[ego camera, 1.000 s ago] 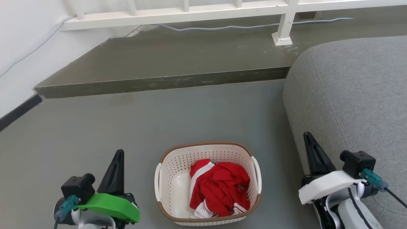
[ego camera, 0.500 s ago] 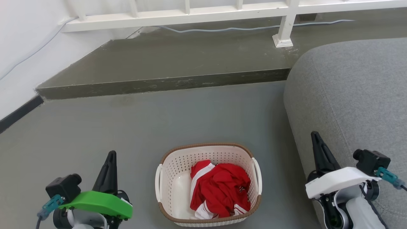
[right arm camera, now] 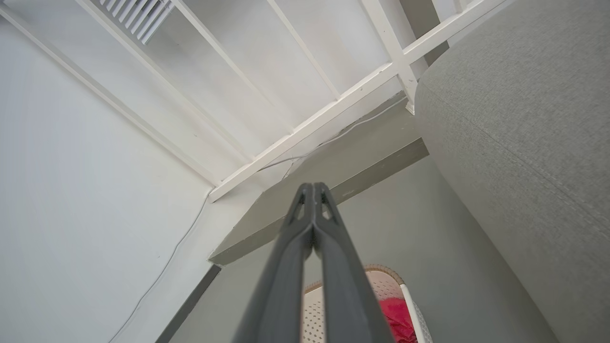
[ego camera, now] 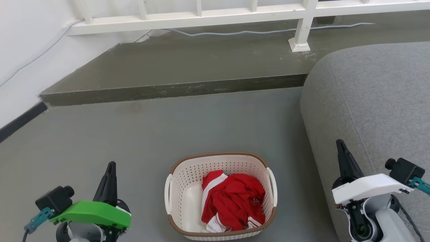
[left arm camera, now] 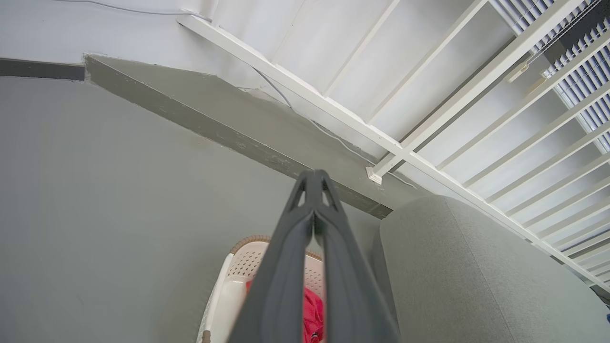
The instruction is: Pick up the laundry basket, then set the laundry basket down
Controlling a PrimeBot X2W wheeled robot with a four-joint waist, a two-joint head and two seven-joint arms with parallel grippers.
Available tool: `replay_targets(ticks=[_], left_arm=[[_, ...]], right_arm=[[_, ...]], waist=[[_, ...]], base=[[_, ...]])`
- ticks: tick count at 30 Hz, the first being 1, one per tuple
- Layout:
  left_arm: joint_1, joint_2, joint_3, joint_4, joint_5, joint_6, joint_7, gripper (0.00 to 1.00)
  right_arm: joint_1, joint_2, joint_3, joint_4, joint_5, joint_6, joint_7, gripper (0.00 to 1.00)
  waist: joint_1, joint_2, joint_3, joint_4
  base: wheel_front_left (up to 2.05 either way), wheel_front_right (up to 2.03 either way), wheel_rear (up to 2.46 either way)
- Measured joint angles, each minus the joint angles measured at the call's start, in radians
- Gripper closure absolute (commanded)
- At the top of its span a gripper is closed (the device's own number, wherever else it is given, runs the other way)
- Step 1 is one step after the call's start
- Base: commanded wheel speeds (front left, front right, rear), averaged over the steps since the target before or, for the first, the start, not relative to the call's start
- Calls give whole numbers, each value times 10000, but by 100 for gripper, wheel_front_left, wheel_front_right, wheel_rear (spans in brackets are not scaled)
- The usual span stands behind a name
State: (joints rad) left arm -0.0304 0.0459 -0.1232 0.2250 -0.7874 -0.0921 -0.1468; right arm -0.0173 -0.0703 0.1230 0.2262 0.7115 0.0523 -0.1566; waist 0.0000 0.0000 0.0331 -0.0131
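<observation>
Grey floor (ego camera: 201, 127) with a raised step (ego camera: 188, 64) and white railing (ego camera: 201, 15) ahead. A grey sofa (ego camera: 376, 101) stands on the outer side of the right gripper (ego camera: 340, 143).

Left gripper (ego camera: 111, 164) and right gripper point forward, fingers clenched on nothing.

The laundry basket (ego camera: 218, 154) sits on the floor between them. The head view shows its whole red garment (ego camera: 235, 201). The left wrist view adds blinds (left arm camera: 586, 71) above the railing.

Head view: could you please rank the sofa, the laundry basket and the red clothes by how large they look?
1. The sofa, largest even though the frame cuts it off.
2. The laundry basket.
3. The red clothes, which lie inside the basket.
</observation>
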Motion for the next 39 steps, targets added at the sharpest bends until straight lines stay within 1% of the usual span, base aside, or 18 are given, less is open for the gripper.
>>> replay_targets(ticks=[8, 10, 17, 19, 33, 36, 38, 39], left_arm=[[-2, -2, 240, 65, -911, -44, 313, 100], [-2, -2, 276, 94, -1177, -46, 336, 100], [-6, -2, 470, 165, -2002, -58, 637, 100], [-7, 0, 527, 182, -2201, -59, 686, 100], [-19, 0, 882, 259, -3902, -134, 1156, 100], [-22, 0, 918, 268, -4086, -136, 1231, 100], [-25, 0, 984, 284, -4489, -146, 1350, 100], [-25, 0, 984, 284, -4489, -146, 1350, 100]], right_arm=[[-4, 0, -259, 31, 1062, 12, 288, 100], [-5, 0, -314, 48, 1338, 94, 349, 100], [-18, -2, -543, 88, 2257, 117, 589, 100], [-22, 0, -596, 102, 2516, 174, 625, 100], [-156, 2, -1034, 228, 4351, 278, 1127, 100], [-156, 2, -1097, 238, 4623, 314, 1189, 100], [-158, 4, -1183, 259, 5007, 351, 1296, 100], [-158, 4, -1183, 259, 5007, 351, 1296, 100]], waist=[[0, 0, -35, 16], [0, 0, -43, 19], [0, 0, -74, 33], [0, 0, -83, 37], [0, 0, -144, 63], [0, 0, -153, 67], [0, 0, -167, 72], [0, 0, -167, 72]], base=[[0, 0, 0], [0, 0, 0], [0, 0, 0], [0, 0, 0], [0, 0, 0], [0, 0, 0], [0, 0, 0], [0, 0, 0]])
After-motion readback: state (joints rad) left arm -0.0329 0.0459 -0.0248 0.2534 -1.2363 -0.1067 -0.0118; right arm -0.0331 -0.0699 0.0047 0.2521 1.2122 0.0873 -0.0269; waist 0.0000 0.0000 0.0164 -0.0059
